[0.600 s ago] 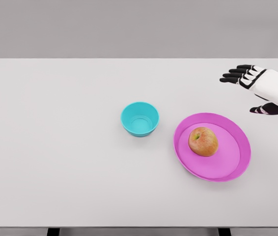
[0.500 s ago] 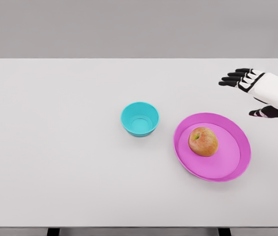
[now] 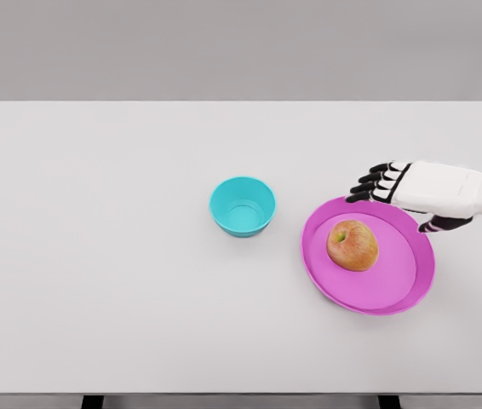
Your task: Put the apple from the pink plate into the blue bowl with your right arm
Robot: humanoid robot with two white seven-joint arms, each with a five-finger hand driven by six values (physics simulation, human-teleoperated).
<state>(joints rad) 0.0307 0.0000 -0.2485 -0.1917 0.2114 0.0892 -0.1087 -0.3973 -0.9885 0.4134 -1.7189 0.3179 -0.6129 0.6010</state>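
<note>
I see the right hand [image 3: 411, 194] over the pink plate's [image 3: 335, 285] far rim, fingers spread, holding nothing. The apple [image 3: 352, 245] sits on the plate, the blue bowl [image 3: 242, 206] just left. A low, sweeping approach could nudge the round apple into rolling, or shove the plate.
</note>
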